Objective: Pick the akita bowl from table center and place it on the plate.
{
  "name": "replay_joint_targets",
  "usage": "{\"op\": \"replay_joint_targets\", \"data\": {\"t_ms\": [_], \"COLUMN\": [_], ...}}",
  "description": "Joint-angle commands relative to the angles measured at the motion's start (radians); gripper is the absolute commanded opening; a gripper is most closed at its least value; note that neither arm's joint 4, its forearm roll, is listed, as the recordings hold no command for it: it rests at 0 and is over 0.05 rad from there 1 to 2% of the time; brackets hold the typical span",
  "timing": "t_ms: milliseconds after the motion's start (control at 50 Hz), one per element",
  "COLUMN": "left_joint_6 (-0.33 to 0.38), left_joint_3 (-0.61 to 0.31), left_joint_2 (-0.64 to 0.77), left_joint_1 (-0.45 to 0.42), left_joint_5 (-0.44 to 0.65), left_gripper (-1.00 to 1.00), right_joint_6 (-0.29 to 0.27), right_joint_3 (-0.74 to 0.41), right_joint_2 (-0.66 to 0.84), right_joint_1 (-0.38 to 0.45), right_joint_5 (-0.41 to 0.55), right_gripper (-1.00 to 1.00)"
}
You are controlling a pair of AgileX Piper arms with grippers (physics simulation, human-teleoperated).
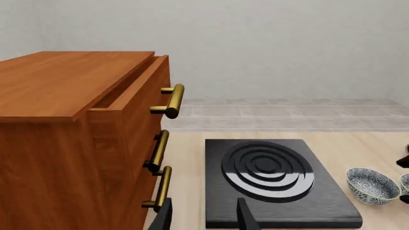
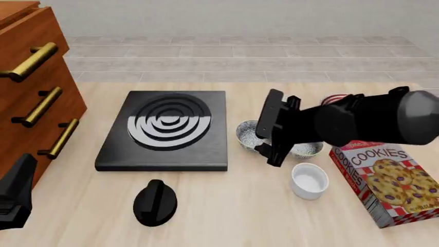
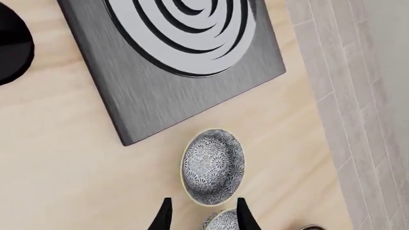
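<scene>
Left wrist view: your left gripper [image 1: 204, 218] hangs open and empty by the drawers [image 1: 76, 139], stove [image 1: 275, 184] ahead.

Front view: your right gripper [image 2: 273, 128] hovers over two bowls; the plate [image 2: 334, 98] peeks behind the arm.

Right wrist view: its fingers, spread and empty, point at the bowl [image 3: 214, 165] on the surface [image 3: 64, 182]. Nothing is lifted yet.

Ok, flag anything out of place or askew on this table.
The cabinet's top drawer stands ajar, jutting past the two below. Nothing looks spilled or broken; the akita bowl sits upright beside the cooktop.
</scene>
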Motion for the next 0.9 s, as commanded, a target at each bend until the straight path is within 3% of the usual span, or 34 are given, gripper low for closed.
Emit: {"op": "replay_joint_targets", "data": {"t_ms": [20,360,900], "left_joint_6": [0.0,0.0,0.0], "left_joint_3": [0.0,0.0,0.0], "left_joint_2": [0.0,-0.001,0.0], "left_joint_1": [0.0,0.0,0.0], "left_joint_5": [0.0,0.0,0.0], "left_gripper": [1.0,1.0,1.0], "right_joint_6": [-0.04,-0.119,-0.161], "right_joint_3": [-0.032,-0.043,-0.096], "right_joint_2": [0.033,0.083,0.188], "right_joint_1": [-0.016,-0.006,-0.008], "right_joint_5": [0.024,0.031,0.015], "right_gripper": [1.0,1.0,1.0]}}
